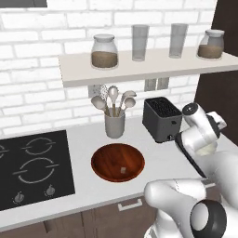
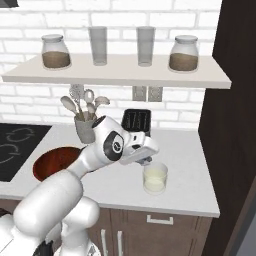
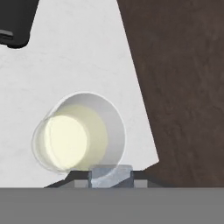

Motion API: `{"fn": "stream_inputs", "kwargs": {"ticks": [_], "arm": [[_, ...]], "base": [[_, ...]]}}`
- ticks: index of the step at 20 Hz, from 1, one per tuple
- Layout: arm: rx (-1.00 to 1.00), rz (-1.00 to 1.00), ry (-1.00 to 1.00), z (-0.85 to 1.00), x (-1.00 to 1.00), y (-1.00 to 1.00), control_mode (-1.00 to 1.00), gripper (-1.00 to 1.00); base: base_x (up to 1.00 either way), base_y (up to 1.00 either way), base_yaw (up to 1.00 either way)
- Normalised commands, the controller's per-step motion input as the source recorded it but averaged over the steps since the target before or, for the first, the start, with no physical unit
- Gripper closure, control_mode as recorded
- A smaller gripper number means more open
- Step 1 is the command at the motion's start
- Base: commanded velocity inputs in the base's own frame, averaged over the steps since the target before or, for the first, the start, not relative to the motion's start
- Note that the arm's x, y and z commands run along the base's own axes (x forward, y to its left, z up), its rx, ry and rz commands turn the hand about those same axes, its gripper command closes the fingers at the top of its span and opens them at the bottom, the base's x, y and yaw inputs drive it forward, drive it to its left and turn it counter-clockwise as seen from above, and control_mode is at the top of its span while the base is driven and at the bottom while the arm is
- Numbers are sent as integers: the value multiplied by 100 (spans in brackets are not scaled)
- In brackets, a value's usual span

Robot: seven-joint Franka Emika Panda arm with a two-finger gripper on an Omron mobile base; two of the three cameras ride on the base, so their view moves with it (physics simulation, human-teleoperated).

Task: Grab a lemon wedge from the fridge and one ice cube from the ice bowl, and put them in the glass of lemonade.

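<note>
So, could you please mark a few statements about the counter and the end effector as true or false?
1. The end effector grips an ice cube close to the glass of lemonade. True.
2. The ice bowl holds nothing. False: a second cube lies in it.
3. The toaster stands on the shelf. False: it stands on the counter; the shelf carries jars and tall glasses.
4. The utensil holder stands behind the ice bowl, near the wall. True.
</note>
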Motion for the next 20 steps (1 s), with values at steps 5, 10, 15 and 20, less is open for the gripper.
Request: {"fn": "stream_inputs", "kwargs": {"ticks": [5,10,15,20], "arm": [[0,0,10,-30,54,-31,-100,100],[0,0,4,-39,31,-38,-100,100],[0,0,0,-43,28,0,-100,100],[0,0,0,-23,5,-1,-100,100]], "base": [[0,0,0],[0,0,0],[0,0,0],[0,0,0]]}}
